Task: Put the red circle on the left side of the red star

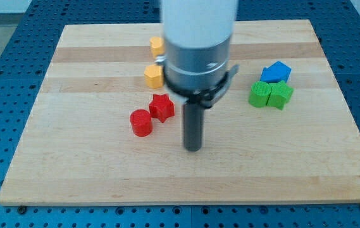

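Plainly, red circle (141, 122) touches red star (162, 107), lower-left.

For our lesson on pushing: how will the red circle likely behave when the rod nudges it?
The red circle stands flat on the board, so it probably slides rather than rolls. Its round side may deflect off-centre pushes from my tip. It looks small, solid and stiff, likely light.

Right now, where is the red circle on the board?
The red circle sits left of the board's centre, just below-left of the red star, about touching it. My tip is to its right, apart from it.
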`<action>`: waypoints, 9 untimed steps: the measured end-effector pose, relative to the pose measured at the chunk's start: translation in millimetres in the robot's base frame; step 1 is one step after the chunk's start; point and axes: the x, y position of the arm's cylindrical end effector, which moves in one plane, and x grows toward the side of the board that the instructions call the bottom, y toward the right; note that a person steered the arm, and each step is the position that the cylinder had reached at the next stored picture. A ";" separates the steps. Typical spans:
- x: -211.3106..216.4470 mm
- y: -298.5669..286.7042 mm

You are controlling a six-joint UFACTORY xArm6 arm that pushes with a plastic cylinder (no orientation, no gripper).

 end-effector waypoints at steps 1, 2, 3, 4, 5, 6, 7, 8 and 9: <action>13.4 -64.3; 6.2 -106.9; 0.4 -106.9; -2.5 -96.1; -17.5 -77.3; -40.0 -66.5; -48.3 -62.1; -48.3 -62.3; -50.4 -81.0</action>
